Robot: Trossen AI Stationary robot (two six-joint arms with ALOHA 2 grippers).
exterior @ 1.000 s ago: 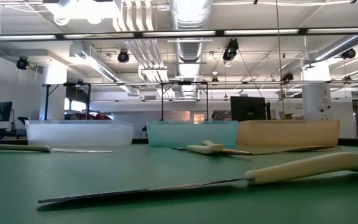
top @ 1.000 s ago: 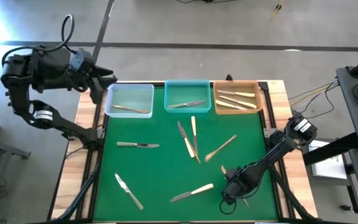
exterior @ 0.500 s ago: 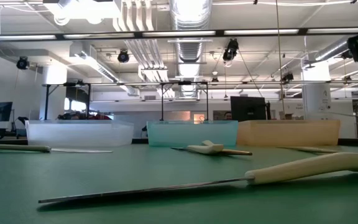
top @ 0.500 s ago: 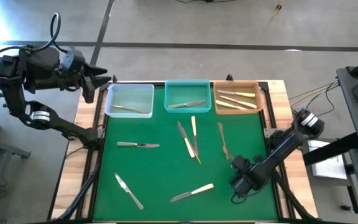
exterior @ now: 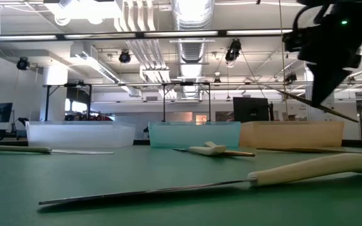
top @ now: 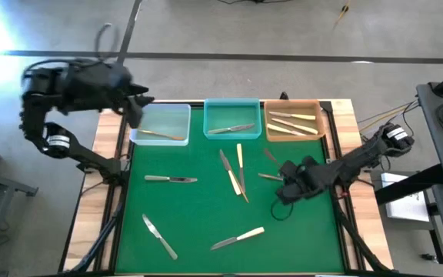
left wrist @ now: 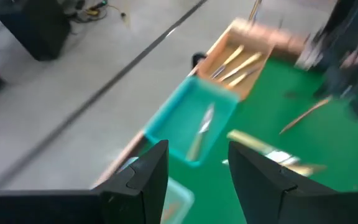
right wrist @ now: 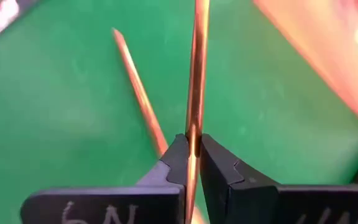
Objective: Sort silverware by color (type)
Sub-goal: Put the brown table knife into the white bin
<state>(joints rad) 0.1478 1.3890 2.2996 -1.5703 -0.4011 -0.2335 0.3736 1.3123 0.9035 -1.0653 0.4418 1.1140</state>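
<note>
Gold metal shines in the right wrist view, where the right gripper pinches a thin gold utensil tight between its fingers; the view from above only shows that gripper as a dark lump over the green mat, just below the amber bin, so the pinch cannot be seen there. The low view shows the utensil lifted off the mat, slanting in the air. Another gold piece lies on the mat near it. The left gripper has its fingers apart with nothing between them, and it hangs by the clear bin at the table's far left corner. The left wrist view is blurry, so small things there are hard to tell. The clear bin holds one gold piece. The teal bin holds one silver knife. The amber bin holds a few cream-handled knives. More silverware lies loose on the mat: a silver knife, another silver knife, a cream-handled knife, and a little crossed pile in the middle.
</note>
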